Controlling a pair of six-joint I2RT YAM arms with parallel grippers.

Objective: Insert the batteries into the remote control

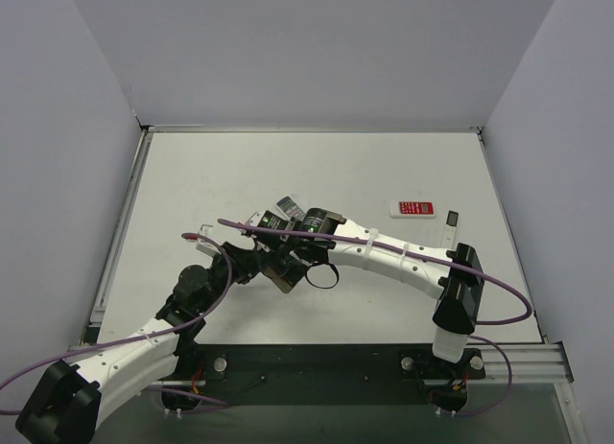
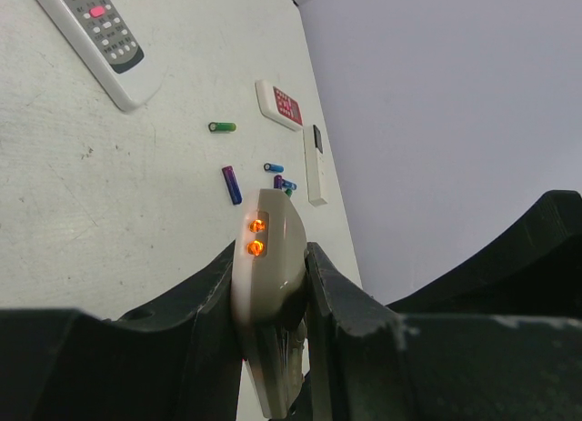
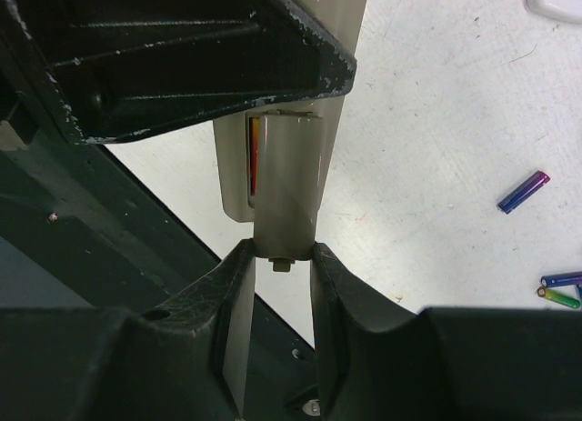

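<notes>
Remote control (image 2: pixel 268 285), its tan-grey back showing, is held above the table (image 2: pixel 91 221) near the middle, clamped edgewise between the fingers of the left gripper (image 2: pixel 270 262). A red battery (image 3: pixel 255 153) shows in its open compartment. The right gripper (image 3: pixel 282 257) pinches a tan-grey cover plate (image 3: pixel 289 189) lying along that back. Loose batteries (image 2: pixel 232 185) lie on the table beyond, near a red flat remote (image 2: pixel 280 105).

Tan-grey remote control (image 2: pixel 266 266) is clamped aloft; coloured batteries (image 2: pixel 232 185) lie scattered beyond it.
</notes>
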